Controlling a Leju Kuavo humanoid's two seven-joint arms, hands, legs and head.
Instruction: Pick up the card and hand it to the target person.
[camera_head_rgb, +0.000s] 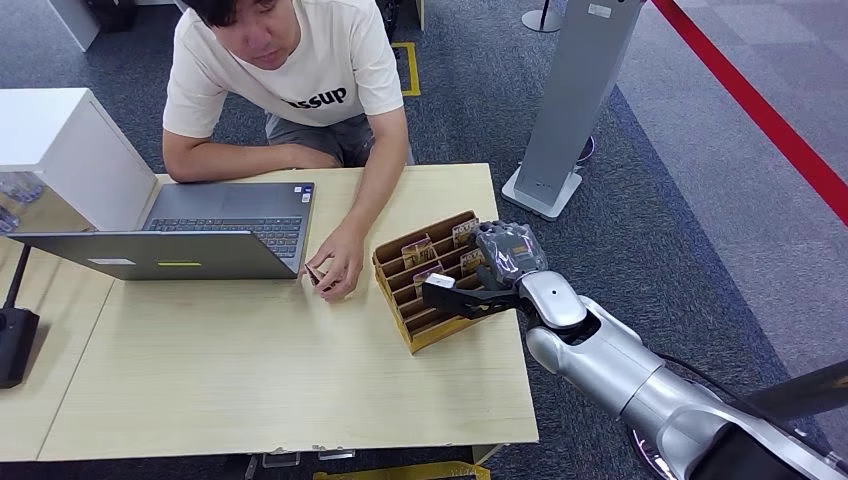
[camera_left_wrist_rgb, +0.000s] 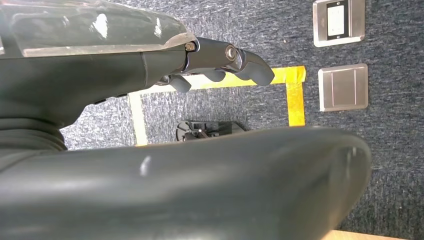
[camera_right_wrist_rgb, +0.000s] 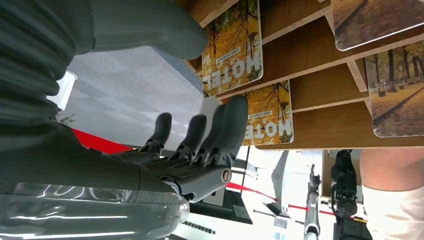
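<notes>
Right hand (camera_head_rgb: 492, 268) at card rack (camera_head_rgb: 432, 283)
You are seeing its fingers (camera_right_wrist_rgb: 227, 131) reaching open at a card (camera_right_wrist_rgb: 270, 116), gripping nothing; left hand (camera_left_wrist_rgb: 220, 62) is hanging loosely curled, empty.

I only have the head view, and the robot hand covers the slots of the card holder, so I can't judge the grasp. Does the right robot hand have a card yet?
Observer: Not yet. The right wrist view shows the right robot hand open, its fingers reaching one card and its thumb apart from it.
Operator: What is printed on that card?
Observer: An autumn tree picture and the word HOTEL.
Operator: And the left robot hand?
Observer: The left robot hand hangs over carpet marked with yellow tape, holding nothing.
</notes>
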